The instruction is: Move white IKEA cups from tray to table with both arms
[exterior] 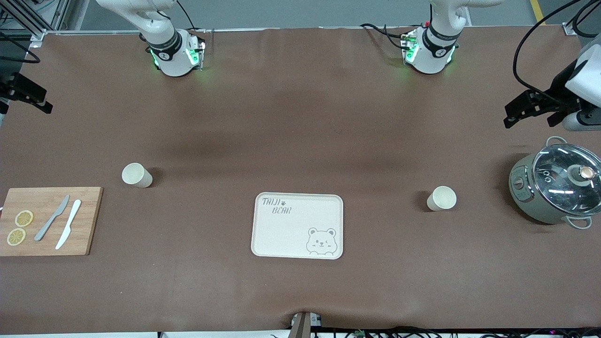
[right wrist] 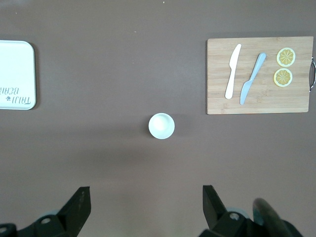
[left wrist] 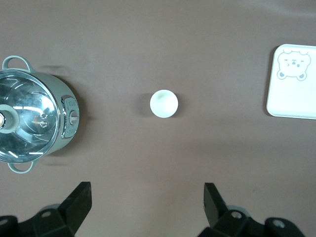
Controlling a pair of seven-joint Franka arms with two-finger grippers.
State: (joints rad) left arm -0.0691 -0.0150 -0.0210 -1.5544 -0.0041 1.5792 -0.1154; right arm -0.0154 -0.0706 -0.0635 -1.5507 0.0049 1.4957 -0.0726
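Observation:
Two white IKEA cups stand upright on the brown table. One cup stands toward the right arm's end and shows in the right wrist view. The other cup stands toward the left arm's end and shows in the left wrist view. My right gripper hangs open and empty, high over the table's edge at its own end; its own view shows its cup clear of the fingers. My left gripper hangs open and empty, high over the table beside the pot; its own view shows the same.
A cream bear-print tray lies between the cups, nearer the front camera. A grey pot with a glass lid stands at the left arm's end. A wooden board with two knives and lemon slices lies at the right arm's end.

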